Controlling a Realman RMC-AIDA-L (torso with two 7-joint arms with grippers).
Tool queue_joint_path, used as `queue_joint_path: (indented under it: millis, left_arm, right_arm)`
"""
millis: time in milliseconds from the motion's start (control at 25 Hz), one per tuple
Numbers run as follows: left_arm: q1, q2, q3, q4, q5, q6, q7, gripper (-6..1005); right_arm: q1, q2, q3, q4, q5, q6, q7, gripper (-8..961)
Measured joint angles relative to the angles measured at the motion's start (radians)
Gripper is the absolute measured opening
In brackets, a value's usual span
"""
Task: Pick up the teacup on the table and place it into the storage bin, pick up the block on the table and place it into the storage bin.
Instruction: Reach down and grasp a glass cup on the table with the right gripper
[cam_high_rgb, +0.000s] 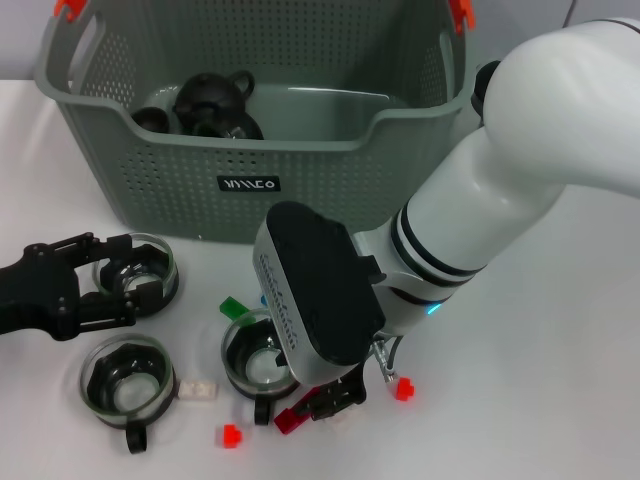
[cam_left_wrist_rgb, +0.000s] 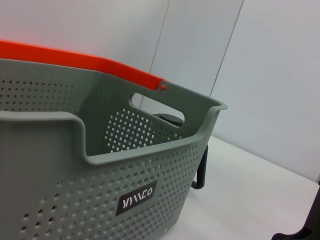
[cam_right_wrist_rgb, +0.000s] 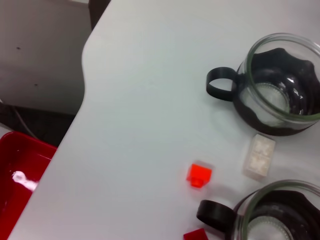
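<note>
A: Where is the storage bin (cam_high_rgb: 300, 140)?
B: Upper centre of the head view, on the white tabletop (cam_high_rgb: 560, 380), with a black teapot (cam_high_rgb: 212, 100) inside it.

A: And the teacups?
B: Three glass ones in the lower left. The left gripper (cam_high_rgb: 118, 285) has its fingers (cam_high_rgb: 120, 247) in the air above the upper teacup (cam_high_rgb: 140, 272), spread and not clamped. A second teacup (cam_high_rgb: 125, 378) sits below it, and a third teacup (cam_high_rgb: 255, 360) lies at lower centre under the right gripper (cam_high_rgb: 320, 400).

A: Is the right gripper closed?
B: No; its fingers are part open.

A: Blocks?
B: A white block (cam_high_rgb: 197, 390), red blocks (cam_high_rgb: 231, 435), and a green block (cam_high_rgb: 232, 306) around the cups.
</note>
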Motion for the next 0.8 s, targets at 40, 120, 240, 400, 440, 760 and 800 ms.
queue_joint_path:
  millis: [40,120,240,400,440,760,800]
  left_arm:
    - [0.0,0.0,0.0,0.0,0.0,0.0,0.0,872]
    - [0.0,0.0,0.0,0.001,0.0,0.0,0.001,872]
    - [0.0,0.0,0.0,0.002,0.0,0.0,0.001,872]
    - [0.0,0.0,0.0,0.004,0.0,0.0,0.001,872]
    - [0.0,0.0,0.0,0.006,0.0,0.0,0.001,872]
    - [0.0,0.003,0.0,0.013,0.0,0.0,0.003,873]
    - [0.0,0.003,0.0,0.013,0.0,0.0,0.003,873]
  right_arm:
    - [0.0,0.0,-0.001,0.0,0.0,-0.004,0.002,509]
    - [0.0,0.0,-0.001,0.0,0.0,-0.009,0.004,504]
    - [-0.002,0.0,-0.002,0.001,0.0,-0.004,0.002,497]
    - [-0.005,0.0,-0.013,0.013,0.0,0.044,-0.009,487]
    - [-0.005,0.0,-0.017,0.016,0.0,0.053,-0.011,485]
    - [-0.004,0.002,-0.046,0.028,-0.013,0.099,0.014,465]
    - [-0.002,0.002,-0.046,0.028,-0.013,0.103,0.025,463]
